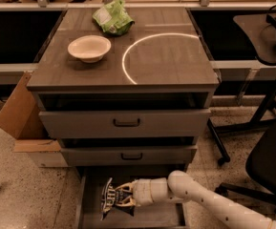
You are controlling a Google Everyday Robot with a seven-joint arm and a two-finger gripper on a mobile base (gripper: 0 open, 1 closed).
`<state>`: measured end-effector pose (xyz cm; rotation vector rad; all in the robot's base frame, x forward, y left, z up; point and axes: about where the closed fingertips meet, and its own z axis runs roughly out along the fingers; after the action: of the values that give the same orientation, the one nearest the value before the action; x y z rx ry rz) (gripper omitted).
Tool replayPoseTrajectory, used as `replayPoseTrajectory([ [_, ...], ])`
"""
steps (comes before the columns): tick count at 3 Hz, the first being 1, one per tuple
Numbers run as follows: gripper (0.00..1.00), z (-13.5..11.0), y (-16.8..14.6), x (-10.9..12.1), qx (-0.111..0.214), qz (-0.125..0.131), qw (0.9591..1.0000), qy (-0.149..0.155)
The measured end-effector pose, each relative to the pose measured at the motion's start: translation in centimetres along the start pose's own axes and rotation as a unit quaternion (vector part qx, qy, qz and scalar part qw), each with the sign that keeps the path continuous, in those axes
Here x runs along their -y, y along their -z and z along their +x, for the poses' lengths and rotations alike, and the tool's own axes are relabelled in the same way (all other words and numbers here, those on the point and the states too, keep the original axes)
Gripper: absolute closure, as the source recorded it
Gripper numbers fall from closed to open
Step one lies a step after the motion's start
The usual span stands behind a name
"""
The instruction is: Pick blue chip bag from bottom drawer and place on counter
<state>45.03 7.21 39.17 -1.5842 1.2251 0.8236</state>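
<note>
On the counter [175,66], left: bowl [89,48]; behind it, at the far edge: snack bag [112,17]. Below: two stacked drawers [126,123]. Lowest, nearest: bottom drawer [152,216]. Inside, left: blue chip bag [109,199], clasped from the right by the gripper [123,200]. Left of the cabinet: cardboard box [18,113].

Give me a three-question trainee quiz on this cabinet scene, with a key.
1. True or false: the robot's claw is down in the deep grey bottom drawer, gripping the dark navy-blue foil chip bag.
2. What sits on the grey-brown wood-grain counter, left of the white arc? A) a round cream bowl B) a red mug C) a glass jar
3. Fill in: the light green snack bag lies ___ the bowl, nearer the counter's far edge.

Key: 1 true; 2 A; 3 behind.
</note>
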Motion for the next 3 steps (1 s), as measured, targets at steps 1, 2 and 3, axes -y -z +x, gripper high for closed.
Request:
replayPoseTrajectory([
  [1, 1.0, -6.7, 2.1, 1.3, 0.005, 0.003, 0.9997, 0.022],
  [2, 1.0, -14.9, 5.4, 3.0, -0.005, 0.021, 0.9977, 0.065],
  [3, 1.0, -20.5, 8.0, 4.7, -0.02, 0.054, 0.9921, 0.112],
])
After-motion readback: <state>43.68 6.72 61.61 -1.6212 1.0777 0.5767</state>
